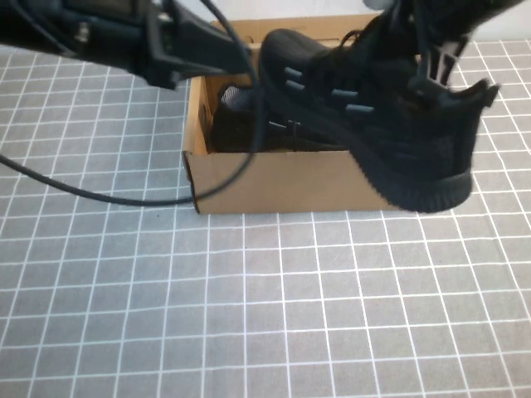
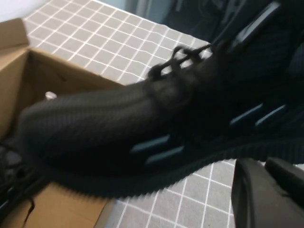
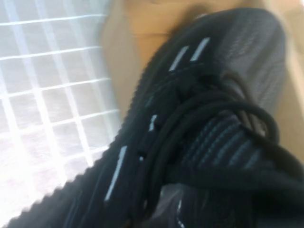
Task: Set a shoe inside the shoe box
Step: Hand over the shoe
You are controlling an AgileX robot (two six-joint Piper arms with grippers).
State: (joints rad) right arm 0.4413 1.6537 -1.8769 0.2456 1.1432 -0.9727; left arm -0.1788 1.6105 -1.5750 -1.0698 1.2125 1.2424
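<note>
Hanging over the right end of the box [image 1: 274, 178], the shoe [image 1: 373, 116] is up in the air, toe pointing toward the box's middle and heel out past the front right corner, sole tilted toward me. That slant looks deliberate: my guess is the toe is meant to go in first, since the box is only a little longer than the shoe.

The right gripper [image 1: 431, 62] is up at the shoe's collar, near the heel, and it must be what carries the shoe, as nothing else bears it; I'd say it is pinching the collar edge, though its tips are lost against the black knit. The left gripper [image 1: 178, 37] sits at the box's back left corner, above the rim, touching nothing I can see. It is pressed together.

A second dark shoe [image 1: 241, 124] already lies inside the box, at its left part, so the carried one will have to land beside it, toward the back.

The table mat [image 1: 249, 307] is a grey grid, and a black cable [image 1: 99, 195] hangs in the air above it and the box.

No writing reads anywhere; I only see the pale dashes on the shoe's side.
</note>
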